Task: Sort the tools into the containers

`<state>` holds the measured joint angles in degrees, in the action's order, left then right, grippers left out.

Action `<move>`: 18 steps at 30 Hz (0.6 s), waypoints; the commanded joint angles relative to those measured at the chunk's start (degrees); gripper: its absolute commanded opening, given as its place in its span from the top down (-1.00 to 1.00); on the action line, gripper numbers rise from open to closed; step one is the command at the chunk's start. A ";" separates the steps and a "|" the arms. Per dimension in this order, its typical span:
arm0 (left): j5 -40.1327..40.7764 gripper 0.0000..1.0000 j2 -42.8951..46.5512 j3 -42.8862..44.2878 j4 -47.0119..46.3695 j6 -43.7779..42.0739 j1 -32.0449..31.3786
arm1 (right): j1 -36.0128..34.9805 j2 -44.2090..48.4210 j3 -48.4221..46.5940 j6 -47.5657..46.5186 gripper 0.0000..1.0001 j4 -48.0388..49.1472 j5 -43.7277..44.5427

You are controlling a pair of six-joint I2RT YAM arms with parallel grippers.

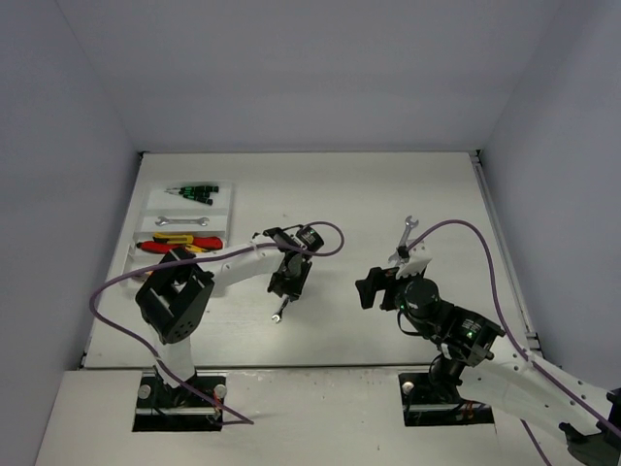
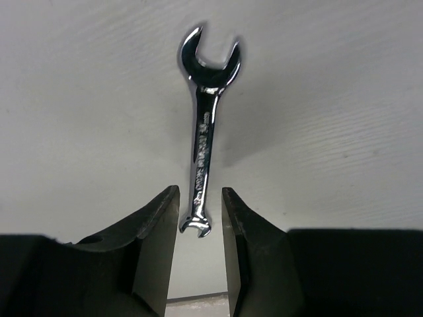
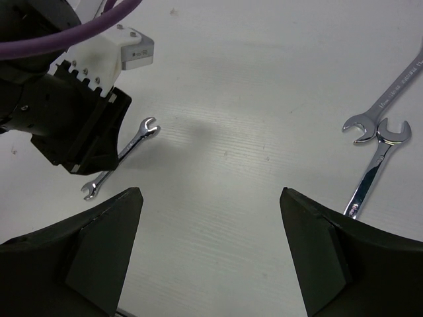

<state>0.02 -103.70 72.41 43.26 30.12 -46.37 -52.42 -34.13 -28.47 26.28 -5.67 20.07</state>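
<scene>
Nearest the robot, low and left of ctr in the top view, the L gripper (image 1: pixel 288 282) hung over a small wrench (image 1: pixel 279 311) that seemed to lie flat on the table (image 1: pixel 340 194). Its own cam showed the jaws slightly apart, the wrench's near end between the fingertips (image 2: pixel 170 198) w/ a sliver of gap each side, so straddling, not clamped. Step in hand, prob: picking this wrench up for the white tray (image 1: pixel 221 225). Next move likely called for closing squarely on the thin shank w/out letting it skid or pivot, then a lift and carry to the upper left. Right of ctr the R gripper (image 1: pixel 372 288) hovered w/ jaws wide apart, holding nothing. Just above it in the frame, two more wrenches (image 1: pixel 408 231) lay unsorted on the table. Farthest, upper left, the tray held screwdrivers (image 1: pixel 194 191) in its top compartment, one sorted wrench (image 1: pixel 182 221) below them, pliers and cutters (image 1: pixel 179 243) lowest. Only the L wrist cam showed the gap btw jaws and shank. Only the R wrist cam showed the two loose wrenches as separate, heads touching, at its right edge, whereas the top view half hid one behind the R arm (image 1: pixel 456 330). The tray appeared in the top view alone.
</scene>
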 commanded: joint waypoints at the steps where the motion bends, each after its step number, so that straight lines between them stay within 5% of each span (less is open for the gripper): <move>1: 0.28 0.44 -1.99 5.36 1.21 -0.91 0.71 | 0.30 1.06 -0.58 1.01 -0.66 2.16 0.02; 18: -0.39 0.44 -6.44 4.73 2.18 -1.18 1.55 | 0.30 1.29 -0.08 1.43 -0.66 2.09 -0.47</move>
<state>-0.40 -110.44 77.36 43.75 29.51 -45.61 -52.42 -32.18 -28.47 27.03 -5.69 19.18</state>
